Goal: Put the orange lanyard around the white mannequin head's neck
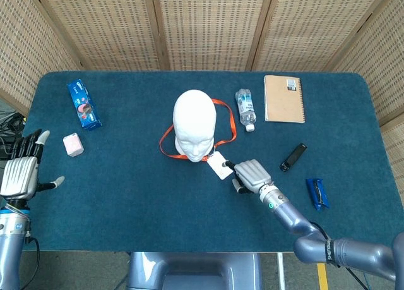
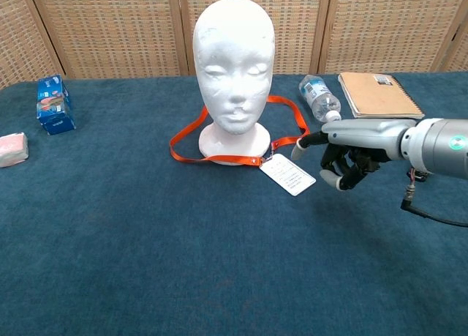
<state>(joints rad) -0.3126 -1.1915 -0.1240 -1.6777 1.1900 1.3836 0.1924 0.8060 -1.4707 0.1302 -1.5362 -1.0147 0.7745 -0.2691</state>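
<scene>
Right hand [image 1: 251, 174] just beside the badge [image 1: 221, 165] — fingers curled, holding nothing. Lanyard [image 2: 219, 142] on the table, looped round the mannequin head [image 2: 234, 65] base. Left hand [image 1: 19, 175] at table's edge — fingers spread, empty.

I'm seeing the mannequin head [image 1: 194, 122] standing mid-table, lanyard [image 1: 225, 117] lying around its base, badge [image 1: 220, 165] lying in front, my right hand [image 1: 251, 174] hovering just beside the badge, bottle [image 1: 245, 108] and notebook [image 1: 283, 98] lying behind.
</scene>
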